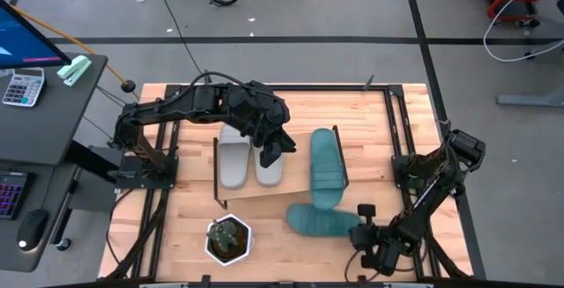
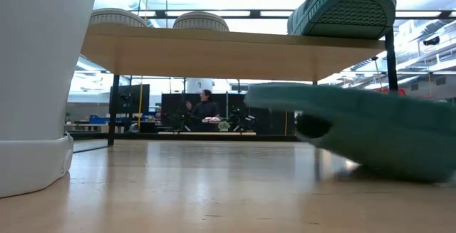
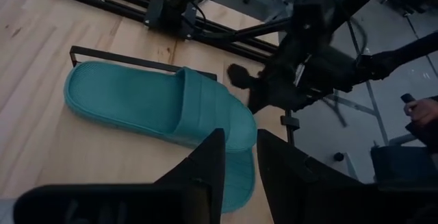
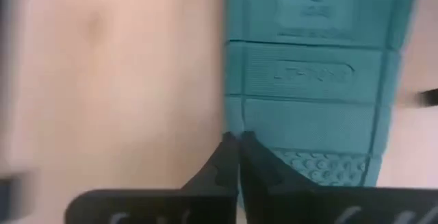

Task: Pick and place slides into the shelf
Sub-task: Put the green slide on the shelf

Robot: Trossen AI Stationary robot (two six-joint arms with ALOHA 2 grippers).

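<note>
Lighting was pretty even and bright from overhead, so the high view had only soft, short shadows under the arms. The low view was backlit: ceiling strip lights along the top of the frame blew out, and the white pot (image 2: 39,76) at the left edge was huge and soft. The teal slide (image 2: 370,133) at lower right was out of focus. The right wrist view was smeared with blur, mostly down its left side.

Low view: white pot (image 2: 35,83) cut off at left and top edges, plant hidden. Teal slide on table (image 2: 377,133) blurred, cropped at right edge. Distant person (image 2: 205,108) too small to make out.
</note>
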